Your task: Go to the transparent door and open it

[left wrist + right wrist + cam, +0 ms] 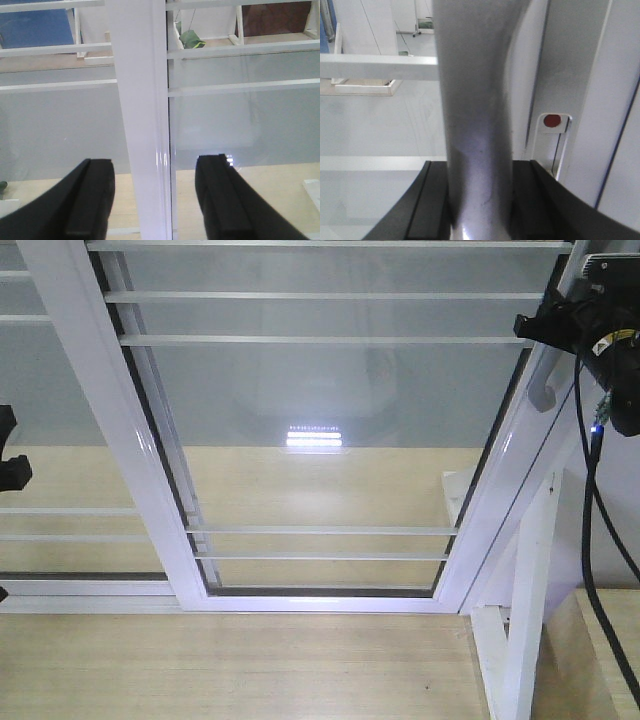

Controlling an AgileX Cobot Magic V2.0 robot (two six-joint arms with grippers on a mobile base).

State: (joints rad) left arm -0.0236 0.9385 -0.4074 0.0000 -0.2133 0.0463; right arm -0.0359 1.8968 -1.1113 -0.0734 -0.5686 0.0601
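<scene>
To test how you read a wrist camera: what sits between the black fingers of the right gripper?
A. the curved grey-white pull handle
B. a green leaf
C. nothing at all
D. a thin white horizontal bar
A: the curved grey-white pull handle runs up between the fingers of the right gripper, which close against both its sides.

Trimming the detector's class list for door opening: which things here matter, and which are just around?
Job:
tall clear-glass sliding door in a white frame
its curved grey pull handle
white lock plate with red dot
right gripper, closed on the handle

Just around:
handle-less white-framed glass panel
white wooden stand
green leaf behind the glass
</scene>
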